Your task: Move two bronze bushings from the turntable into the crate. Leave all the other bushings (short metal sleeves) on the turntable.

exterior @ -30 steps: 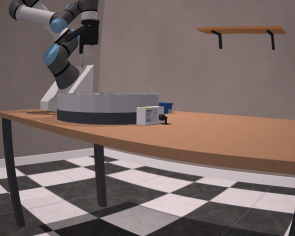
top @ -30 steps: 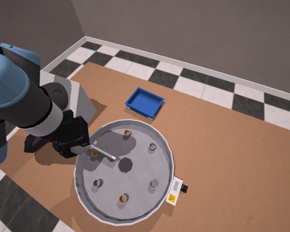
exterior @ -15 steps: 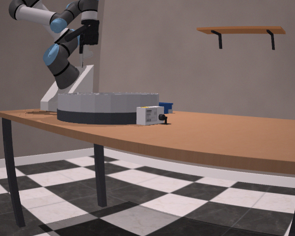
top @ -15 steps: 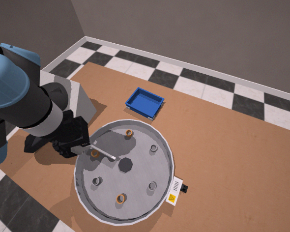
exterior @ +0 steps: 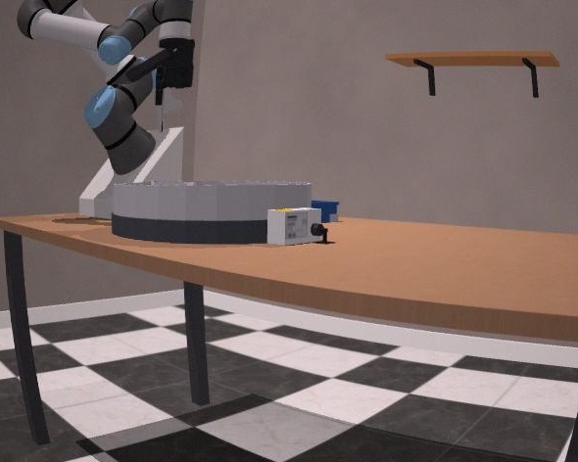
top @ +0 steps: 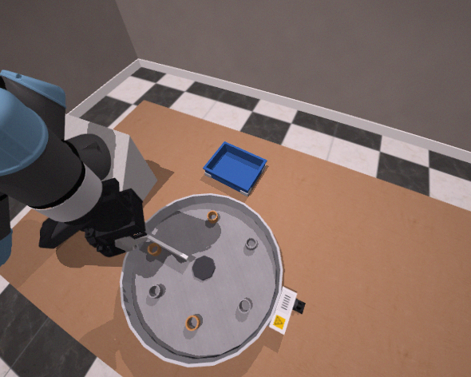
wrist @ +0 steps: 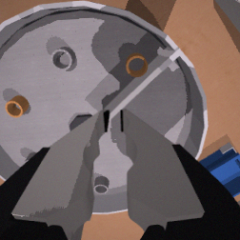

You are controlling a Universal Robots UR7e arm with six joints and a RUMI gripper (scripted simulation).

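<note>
Seemingly, the fingers (top: 184,256) are clenched on nothing, with a bronze bushing (top: 151,248) (wrist: 136,66) apart below them.

The crate (top: 235,169) (exterior: 326,211) (wrist: 224,171) sits on the table (top: 361,267) (exterior: 443,266) (wrist: 107,228) beyond the turntable (top: 279,267) (exterior: 212,203) (wrist: 204,114), whose floor carries six sleeves, with the control box (top: 282,310) (exterior: 293,225) at its near right.

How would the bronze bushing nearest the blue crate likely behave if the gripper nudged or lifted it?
This bushing looks like rigid metal, so it probably won't deform when squeezed. Its short, round shape suggests it could roll if knocked onto its side. It stands on the smooth-looking turntable, so a light nudge might slide it rather than tip it.
</note>
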